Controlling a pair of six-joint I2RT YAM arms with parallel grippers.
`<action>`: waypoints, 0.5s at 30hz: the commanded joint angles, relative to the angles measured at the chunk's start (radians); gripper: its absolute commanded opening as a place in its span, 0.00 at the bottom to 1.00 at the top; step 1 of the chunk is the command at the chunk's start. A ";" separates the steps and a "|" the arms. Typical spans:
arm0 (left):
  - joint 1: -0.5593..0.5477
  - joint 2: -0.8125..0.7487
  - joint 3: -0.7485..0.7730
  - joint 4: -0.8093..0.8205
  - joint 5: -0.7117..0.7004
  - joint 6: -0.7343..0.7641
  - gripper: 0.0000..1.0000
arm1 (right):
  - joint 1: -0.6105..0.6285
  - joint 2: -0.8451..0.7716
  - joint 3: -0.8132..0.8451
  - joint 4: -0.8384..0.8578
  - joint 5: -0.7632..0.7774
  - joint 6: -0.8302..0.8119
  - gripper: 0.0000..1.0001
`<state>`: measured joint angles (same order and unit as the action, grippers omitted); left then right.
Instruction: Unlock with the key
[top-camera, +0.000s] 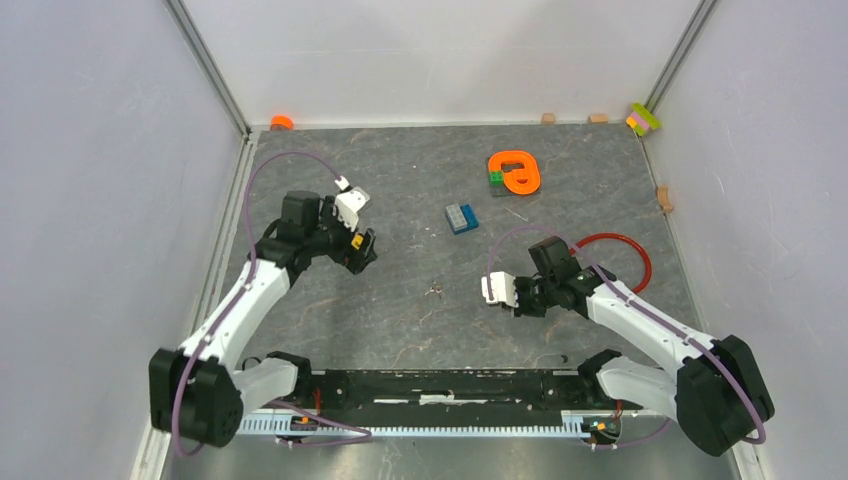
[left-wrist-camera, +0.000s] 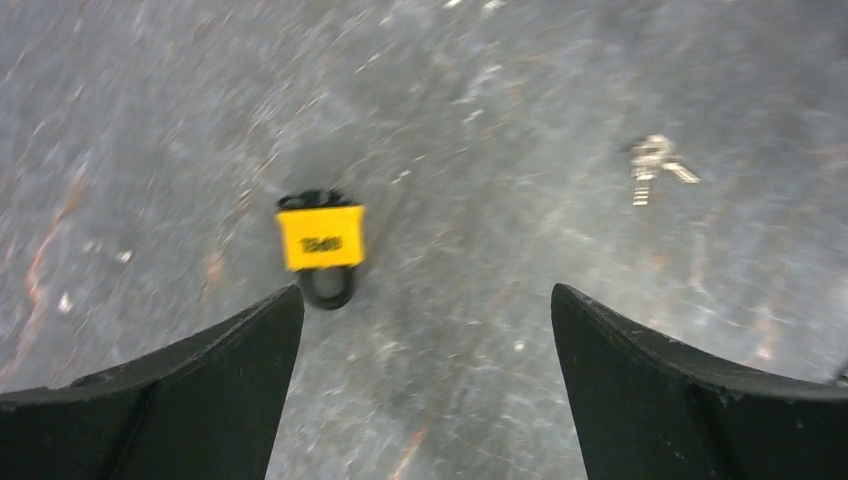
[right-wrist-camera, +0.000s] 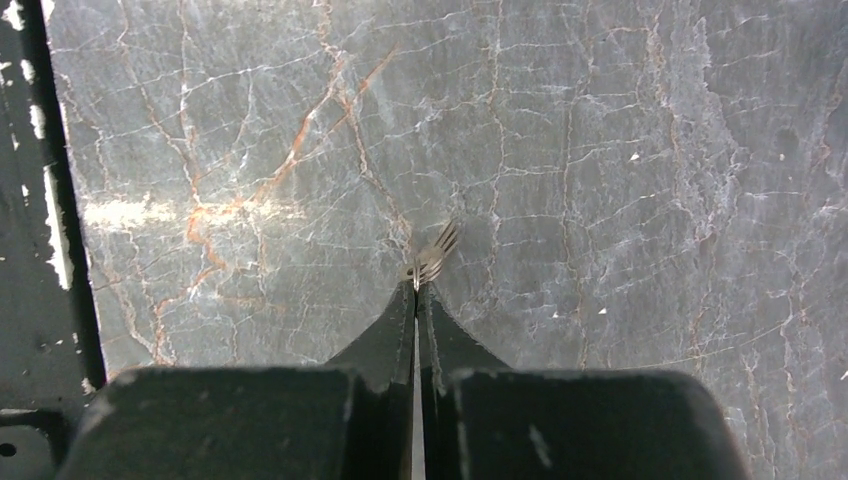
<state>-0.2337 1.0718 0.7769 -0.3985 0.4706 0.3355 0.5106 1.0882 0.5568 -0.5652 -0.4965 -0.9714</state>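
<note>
The small yellow padlock (left-wrist-camera: 320, 238) with its black shackle lies on the grey table, just beyond my left finger; in the top view it (top-camera: 357, 240) is at my left gripper (top-camera: 360, 250). That left gripper (left-wrist-camera: 425, 292) is open and empty above it. The tiny silver key bunch (left-wrist-camera: 655, 165) lies loose on the table mid-centre (top-camera: 434, 290). My right gripper (top-camera: 506, 295) is right of the key. In the right wrist view its jaws (right-wrist-camera: 417, 292) are closed together, and a small fork-like metal piece shows just past their tips, seemingly on the table.
A red cable loop (top-camera: 622, 246) lies behind my right arm. An orange piece (top-camera: 516, 172) with a green brick and a blue brick (top-camera: 461, 217) sit at the back centre. Small blocks (top-camera: 643, 119) line the back wall. The black rail (top-camera: 440, 385) runs along the near edge.
</note>
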 joint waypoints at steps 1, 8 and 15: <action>-0.001 0.136 0.097 -0.066 -0.310 0.092 1.00 | 0.007 0.004 -0.008 0.084 -0.009 0.034 0.03; -0.010 0.337 0.151 -0.085 -0.374 0.222 1.00 | 0.006 0.001 0.002 0.075 -0.014 0.056 0.10; -0.018 0.471 0.208 -0.058 -0.355 0.253 1.00 | 0.006 0.011 -0.001 0.054 -0.006 0.061 0.16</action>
<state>-0.2443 1.5063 0.9199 -0.4812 0.1196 0.5262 0.5106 1.0954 0.5526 -0.5148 -0.4965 -0.9237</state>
